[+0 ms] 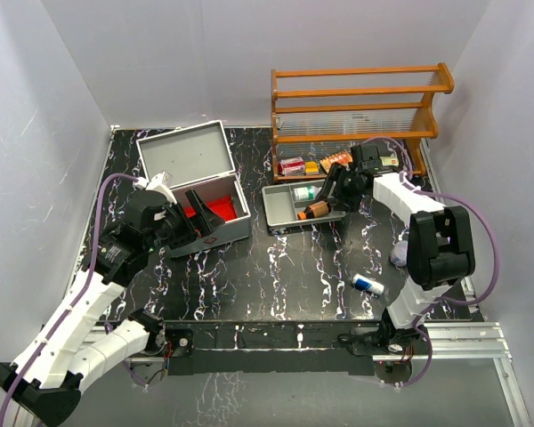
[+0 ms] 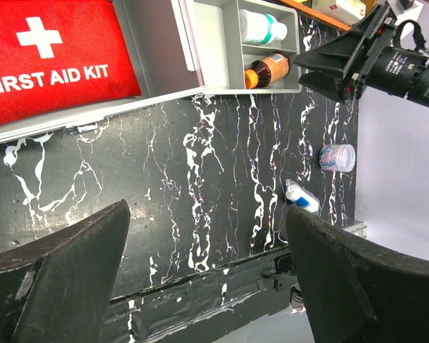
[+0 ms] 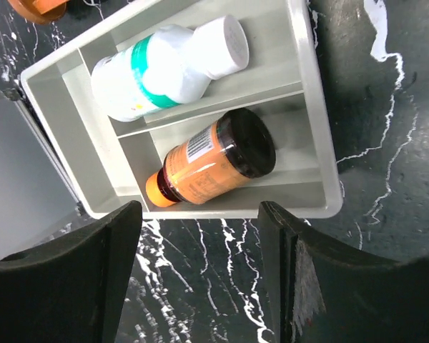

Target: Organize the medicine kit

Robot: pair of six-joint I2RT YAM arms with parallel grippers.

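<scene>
The grey medicine case [image 1: 196, 191] stands open with a red first aid kit pouch [image 2: 50, 53] inside. A grey divided tray [image 3: 322, 143] holds a white bottle with a green label [image 3: 164, 68] and an amber bottle with an orange cap [image 3: 214, 164], both lying down. My right gripper [image 3: 200, 214] is open and empty, just above the tray's near edge. My left gripper [image 2: 207, 214] is open and empty, over the table by the case's front [image 1: 196, 213]. A small white and blue bottle [image 1: 368, 285] lies on the table.
A wooden rack [image 1: 360, 102] stands at the back right, with a red and white box [image 1: 293, 165] and an orange packet [image 1: 335, 160] under it. A clear round container [image 2: 337, 157] sits near the right arm's base. White walls close in on three sides.
</scene>
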